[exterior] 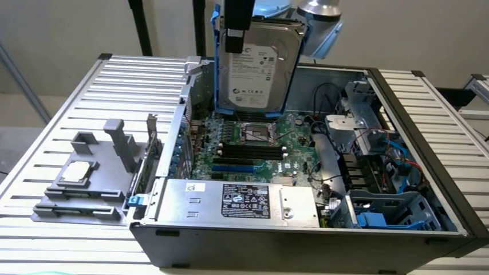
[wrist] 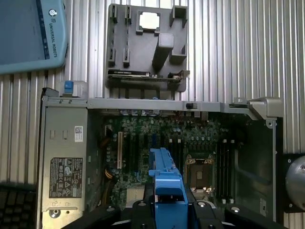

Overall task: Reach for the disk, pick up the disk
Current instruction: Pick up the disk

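— What do we have nearest the lens?

— The blue rail (wrist: 167, 191) of the disk, right under the wrist camera, with the gripper (wrist: 167, 212) clamped on it from both sides. Below it we look down into the open case (wrist: 157, 102) and its board (wrist: 157, 143).

— And from the outside?

— We see the disk (exterior: 256, 63) hanging upright, label facing us, well clear above the case's far edge. The gripper (exterior: 238, 26) grips its top end by the blue frame; the disk touches nothing else.

— So it is lifted?

— Yes, we hold it in the air, over the far part of the board (exterior: 252, 143), above the empty socket (exterior: 258, 133).

— What lies inside the case?

— The big silver box (exterior: 237, 200) with the black label sits along the near wall. At the near corner on the exterior view's right we see a blue-and-grey drive bay (exterior: 390, 212), with red and blue cables (exterior: 405, 166) beyond it.

— And outside the case?

— On the slatted bench (exterior: 61, 240), at the exterior view's left, stands a grey holder (exterior: 91, 177) with the small chip (exterior: 77, 171) lying in it, just beside the case wall.
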Available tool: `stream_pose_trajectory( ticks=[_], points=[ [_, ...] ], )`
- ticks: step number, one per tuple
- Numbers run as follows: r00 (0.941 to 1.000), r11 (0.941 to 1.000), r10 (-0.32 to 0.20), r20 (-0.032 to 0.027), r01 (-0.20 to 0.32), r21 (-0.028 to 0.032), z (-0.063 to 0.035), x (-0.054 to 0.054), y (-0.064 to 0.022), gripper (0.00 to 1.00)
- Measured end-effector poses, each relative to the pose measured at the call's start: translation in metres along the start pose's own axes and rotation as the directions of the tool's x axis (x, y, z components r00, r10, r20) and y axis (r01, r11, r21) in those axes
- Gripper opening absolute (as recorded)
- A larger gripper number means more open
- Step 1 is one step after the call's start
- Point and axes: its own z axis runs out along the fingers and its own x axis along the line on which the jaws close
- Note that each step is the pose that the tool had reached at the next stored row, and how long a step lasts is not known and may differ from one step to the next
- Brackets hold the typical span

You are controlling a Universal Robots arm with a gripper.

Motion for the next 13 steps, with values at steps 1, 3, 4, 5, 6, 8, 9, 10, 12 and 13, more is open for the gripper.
stream_pose_trajectory(
  ticks=[1,3,4,5,6,8,9,10,12,13],
  points=[
    [1.0000,1.0000,0.000,0.0000,0.000,0.0000,-0.0003,0.002,-0.0033,0.33],
    [1.0000,1.0000,0.000,0.0000,0.000,-0.0001,-0.0010,0.007,-0.0101,0.33],
    [1.0000,1.0000,0.000,0.0000,0.000,0.0000,-0.0013,0.010,-0.0136,0.33],
    [1.0000,1.0000,0.000,0.0000,0.000,0.0000,-0.0016,0.012,-0.0169,0.33],
    [1.0000,1.0000,0.000,0.0000,0.000,0.0000,-0.0019,0.015,-0.0205,0.33],
    [1.0000,1.0000,0.000,0.0000,0.000,0.0000,-0.0025,0.019,-0.0275,0.33],
    [1.0000,1.0000,0.000,0.0001,0.000,0.0000,-0.0028,0.022,-0.0313,0.33],
    [1.0000,1.0000,0.000,0.0000,0.000,0.0000,-0.0031,0.024,-0.0350,0.33],
    [1.0000,1.0000,0.000,0.0000,0.000,0.0000,-0.0038,0.028,-0.0427,0.33],
    [1.0000,1.0000,0.000,0.0001,0.000,0.0000,-0.0041,0.030,-0.0467,0.33]
  ],
)
